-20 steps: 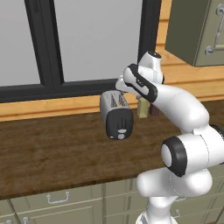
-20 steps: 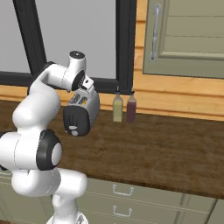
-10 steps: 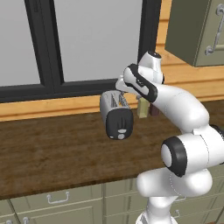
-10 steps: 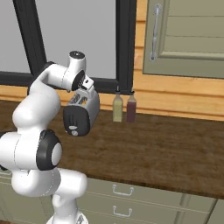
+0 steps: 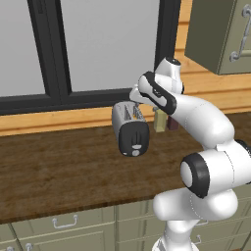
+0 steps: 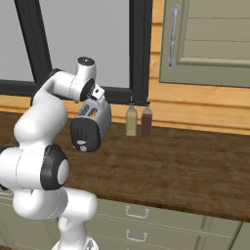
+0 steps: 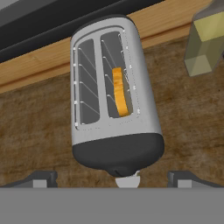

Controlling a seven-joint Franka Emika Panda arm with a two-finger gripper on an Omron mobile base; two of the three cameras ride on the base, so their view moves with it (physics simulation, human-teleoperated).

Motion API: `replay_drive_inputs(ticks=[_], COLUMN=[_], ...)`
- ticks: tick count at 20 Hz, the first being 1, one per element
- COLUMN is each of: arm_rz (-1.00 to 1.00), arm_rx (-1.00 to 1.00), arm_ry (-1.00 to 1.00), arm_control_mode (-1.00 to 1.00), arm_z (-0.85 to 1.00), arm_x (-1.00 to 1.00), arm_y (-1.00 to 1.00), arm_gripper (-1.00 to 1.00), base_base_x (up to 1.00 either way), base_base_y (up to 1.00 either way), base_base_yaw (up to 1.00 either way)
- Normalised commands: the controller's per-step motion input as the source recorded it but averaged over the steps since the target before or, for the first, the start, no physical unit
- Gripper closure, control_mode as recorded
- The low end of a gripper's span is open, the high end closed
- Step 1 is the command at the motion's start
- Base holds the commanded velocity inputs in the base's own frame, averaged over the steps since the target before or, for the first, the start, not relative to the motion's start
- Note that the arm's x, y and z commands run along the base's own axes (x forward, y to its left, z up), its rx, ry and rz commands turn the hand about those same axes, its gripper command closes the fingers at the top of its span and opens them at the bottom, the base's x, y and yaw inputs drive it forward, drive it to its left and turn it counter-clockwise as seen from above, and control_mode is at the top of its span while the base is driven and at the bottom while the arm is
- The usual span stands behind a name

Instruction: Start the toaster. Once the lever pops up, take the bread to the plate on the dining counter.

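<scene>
The silver-grey toaster stands on the wood worktop by the window, black end panel facing me. In the hand view the toaster lies straight below the camera. The bread sits deep in its right slot, with just the yellow-brown edge visible. My gripper hovers above the toaster's black end, open, its dark fingertips spread wide to either side. In the base views the hand hangs just over the toaster. The lever is too small to pick out on the panel. The plate and dining counter are out of view.
A yellow bottle and a dark red bottle stand against the wall right of the toaster. The yellow bottle is near the hand. A wall cabinet hangs above on the right. Drawers run under the worktop.
</scene>
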Motion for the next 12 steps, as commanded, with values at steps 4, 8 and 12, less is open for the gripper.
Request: replay_drive_inputs(ticks=[4, 8, 12], arm_rz=[0.0, 0.0, 0.0], arm_rx=[0.0, 0.0, 0.0], arm_ry=[0.0, 0.0, 0.0], arm_control_mode=[-1.0, -1.0, -1.0], arm_z=[0.0, 0.0, 0.0], arm_x=[0.0, 0.0, 0.0], arm_y=[0.0, 0.0, 0.0], arm_gripper=[-1.0, -1.0, -1.0], base_base_x=[0.0, 0.0, 0.0], base_base_y=[0.0, 0.0, 0.0], base_base_yaw=[0.0, 0.0, 0.0])
